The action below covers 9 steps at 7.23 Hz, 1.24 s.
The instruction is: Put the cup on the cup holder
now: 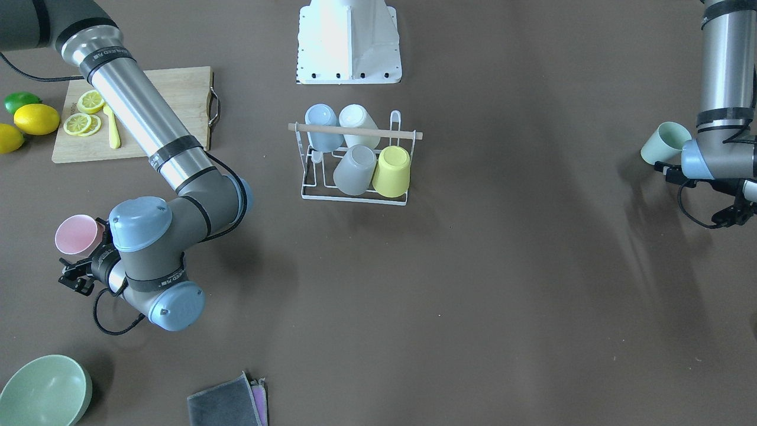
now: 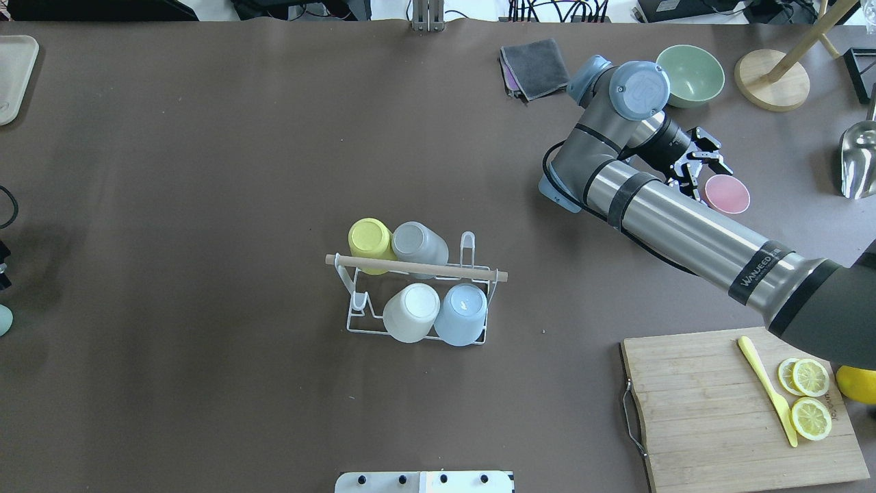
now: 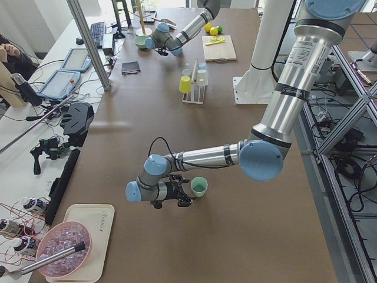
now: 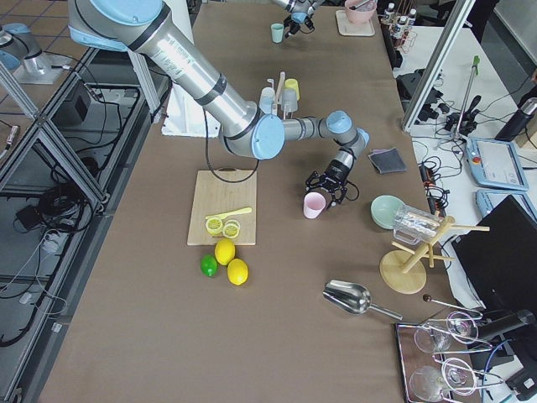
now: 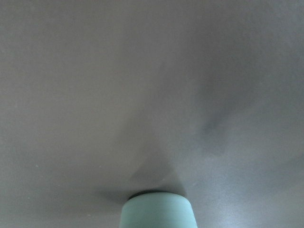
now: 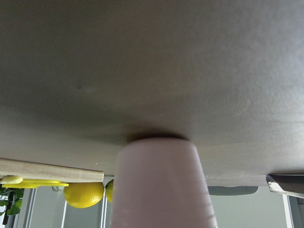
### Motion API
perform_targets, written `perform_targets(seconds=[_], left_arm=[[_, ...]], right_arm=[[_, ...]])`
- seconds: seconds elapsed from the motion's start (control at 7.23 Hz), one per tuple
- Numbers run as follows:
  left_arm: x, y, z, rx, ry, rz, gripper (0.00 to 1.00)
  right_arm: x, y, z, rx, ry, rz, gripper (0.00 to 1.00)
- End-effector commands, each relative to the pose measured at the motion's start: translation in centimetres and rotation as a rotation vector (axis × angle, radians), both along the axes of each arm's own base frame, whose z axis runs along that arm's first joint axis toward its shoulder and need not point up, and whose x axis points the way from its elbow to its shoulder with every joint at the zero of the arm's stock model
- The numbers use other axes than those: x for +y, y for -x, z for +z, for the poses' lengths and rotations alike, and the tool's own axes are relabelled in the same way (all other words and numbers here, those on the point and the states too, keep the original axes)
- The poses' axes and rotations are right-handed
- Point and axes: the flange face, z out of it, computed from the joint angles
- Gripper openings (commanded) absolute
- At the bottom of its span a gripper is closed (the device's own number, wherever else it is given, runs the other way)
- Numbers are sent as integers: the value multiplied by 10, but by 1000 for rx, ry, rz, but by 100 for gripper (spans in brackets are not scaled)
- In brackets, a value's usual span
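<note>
The pink cup [image 2: 727, 194] stands mouth-up on the tabletop [image 2: 205, 171], just beside the right tool [image 2: 698, 168]. The green cup [image 3: 199, 187] is by the left tool [image 3: 178, 198]. Whether either tool is clenched cannot be told. Both cups are judged light, stiff and smooth, best taken at the wall near the rim. The holder [image 2: 417, 268], carrying four cups, is shown only in the exterior views; in the wrist views only a cup wall is seen.
</note>
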Motion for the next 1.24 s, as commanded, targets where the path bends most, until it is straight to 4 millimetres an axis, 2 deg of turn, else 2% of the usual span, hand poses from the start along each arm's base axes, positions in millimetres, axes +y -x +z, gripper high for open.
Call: perform_targets(seconds=[0.0, 0.14, 0.41, 0.55, 0.69, 0.97, 1.11], left_arm=[[3, -5, 1, 1, 3, 7, 96], [2, -7, -1, 7, 2, 0, 96], [5, -12, -2, 6, 9, 9, 96], [6, -15, -5, 4, 24, 7, 96], [7, -17, -6, 10, 24, 10, 94], [19, -19, -9, 13, 33, 25, 69], [26, -23, -8, 27, 42, 44, 71]], right_arm=[[-1, -4, 1, -8, 4, 0, 78], [-1, -4, 1, -13, 7, -7, 70], [-1, -5, 2, -14, 9, -8, 65], [-2, -8, -5, -17, 7, -10, 63], [-2, -12, -15, -15, 7, -8, 61], [-11, -38, -53, -40, -20, 26, 61], [-16, -61, -79, -74, -63, 63, 61]])
